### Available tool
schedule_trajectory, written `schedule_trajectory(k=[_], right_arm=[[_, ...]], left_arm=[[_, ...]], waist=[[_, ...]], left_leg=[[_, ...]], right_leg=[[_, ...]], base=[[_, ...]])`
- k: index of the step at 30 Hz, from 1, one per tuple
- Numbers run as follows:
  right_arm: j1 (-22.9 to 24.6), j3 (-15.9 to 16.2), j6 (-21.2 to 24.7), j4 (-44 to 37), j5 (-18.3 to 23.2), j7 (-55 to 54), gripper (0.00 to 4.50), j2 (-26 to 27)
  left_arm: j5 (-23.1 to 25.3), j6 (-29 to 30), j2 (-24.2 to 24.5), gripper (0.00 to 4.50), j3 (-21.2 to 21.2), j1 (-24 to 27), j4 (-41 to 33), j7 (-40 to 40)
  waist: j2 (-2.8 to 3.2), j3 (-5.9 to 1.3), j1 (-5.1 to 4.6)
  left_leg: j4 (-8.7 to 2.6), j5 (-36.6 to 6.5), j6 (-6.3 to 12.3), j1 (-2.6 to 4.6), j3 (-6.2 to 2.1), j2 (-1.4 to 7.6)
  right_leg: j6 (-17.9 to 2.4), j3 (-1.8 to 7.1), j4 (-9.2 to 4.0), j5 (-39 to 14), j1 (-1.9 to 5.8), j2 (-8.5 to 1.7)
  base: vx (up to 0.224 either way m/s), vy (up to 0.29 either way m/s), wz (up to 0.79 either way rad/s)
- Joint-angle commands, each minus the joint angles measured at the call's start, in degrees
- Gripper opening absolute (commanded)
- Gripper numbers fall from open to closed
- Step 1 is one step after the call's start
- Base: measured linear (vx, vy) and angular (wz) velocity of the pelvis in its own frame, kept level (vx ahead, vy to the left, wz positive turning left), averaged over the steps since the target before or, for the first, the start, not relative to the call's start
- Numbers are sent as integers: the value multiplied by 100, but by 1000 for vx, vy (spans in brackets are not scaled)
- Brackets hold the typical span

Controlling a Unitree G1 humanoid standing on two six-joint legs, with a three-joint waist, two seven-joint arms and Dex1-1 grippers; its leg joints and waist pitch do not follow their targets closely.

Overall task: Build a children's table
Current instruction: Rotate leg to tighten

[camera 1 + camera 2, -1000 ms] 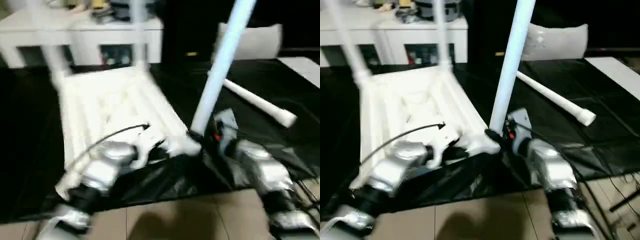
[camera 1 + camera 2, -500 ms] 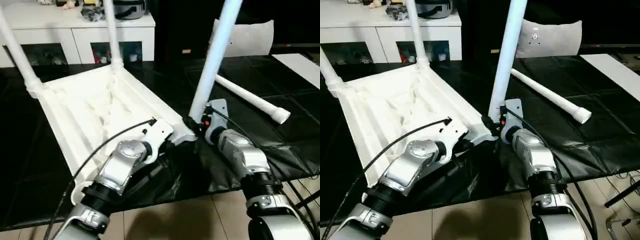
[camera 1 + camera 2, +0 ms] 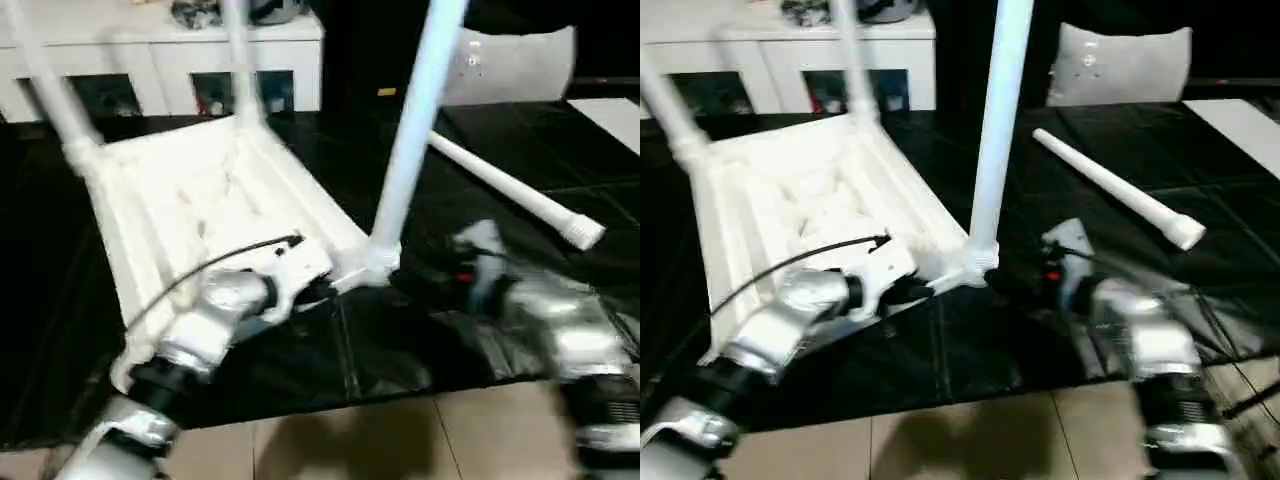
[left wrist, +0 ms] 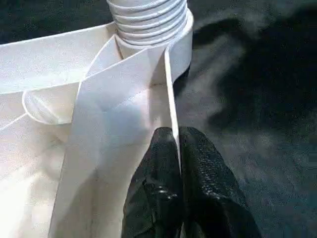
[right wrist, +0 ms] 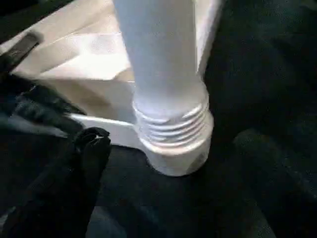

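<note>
A: Item one, nearest: what is each tool doing?

B: The left tool (image 4: 176, 138) is clenching the thin rim of the table top (image 3: 190, 190), just beside the corner socket (image 5: 173, 153). The right tool (image 3: 415, 287) is standing released, clear of the near leg (image 3: 410, 130).

A: Where is the table lying?

B: Upside down on the black sheet (image 3: 300, 370) on the work table, ribs facing up. The near leg is standing in its socket with threads showing. Two far legs (image 3: 238, 60) are rising from the back corners. A loose leg (image 3: 510, 190) is lying to the right, well apart.

A: Handling?

B: Probably light, stiff and smooth, so likely slipping under a loose pinch. I am suggesting gripping the loose leg mid-shaft and steadying the top by its rim.

A: Anything hard to make out?

B: The standing legs are running out of frame. Blur is smearing the right wrist. The cabinet (image 3: 160, 45) and cushion (image 3: 510, 65) are sitting behind.
</note>
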Motion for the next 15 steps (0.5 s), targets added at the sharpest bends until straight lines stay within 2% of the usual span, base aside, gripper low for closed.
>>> schedule_trajectory(k=[1, 3, 5, 8, 9, 12, 13, 15], right_arm=[[78, 125, -150, -222, 25, 414, 446, -93], [85, 183, -245, -284, 66, 723, 446, -211], [68, 262, -369, -302, 52, 970, 429, -284], [25, 452, -451, -342, 35, 1292, 409, -371], [-1, 525, -472, -330, 35, 1400, 398, -378], [-75, 672, -437, -294, 47, 1626, 366, -331], [-93, 733, -397, -302, 53, 1722, 361, -321], [-108, 787, -369, -301, 44, 1827, 354, -308]], left_arm=[[45, -348, 158, 0, -344, 95, 105, -573], [-6, -567, 323, 0, -445, 108, 93, -941], [-36, -734, 458, 0, -530, 114, 70, -1243], [-76, -943, 592, 0, -615, 97, 67, -1610], [-108, -1038, 642, 0, -652, 94, 57, -1776], [-184, -1132, 747, 0, -752, 124, -68, -2135], [-201, -1163, 764, 0, -782, 125, -92, -2238], [-199, -1231, 768, 0, -797, 110, -69, -2277]], waist=[[-43, -304, 33], [-35, -296, 94], [-44, -298, 115], [-45, -306, 159], [-71, -309, 194], [-73, -313, 224], [-94, -317, 234], [-80, -314, 257]], left_leg=[[-325, -439, 781, -48, 54, 129], [-348, -613, 655, -22, 47, 154], [-353, -630, 592, -20, 48, 168], [-347, -566, 569, -20, 51, 167], [-340, -525, 577, -20, 60, 167], [-335, -435, 569, -27, 63, 171], [-330, -402, 574, -25, 65, 174], [-325, -391, 570, -28, 65, 173]], right_leg=[[-1314, 280, -342, -804, 392, -308], [-1265, 283, -352, -1037, 377, -315], [-1289, 287, -333, -958, 372, -308], [-1329, 290, -300, -809, 378, -309], [-1338, 294, -286, -751, 382, -312], [-1354, 297, -259, -681, 385, -321], [-1362, 297, -250, -648, 387, -321], [-1361, 300, -249, -660, 381, -325]], base=[[0, 0, 0], [0, 0, 0], [0, 0, 0], [0, 0, 0], [0, 0, 0], [0, 0, 0], [0, 0, 0], [0, 0, 0]])
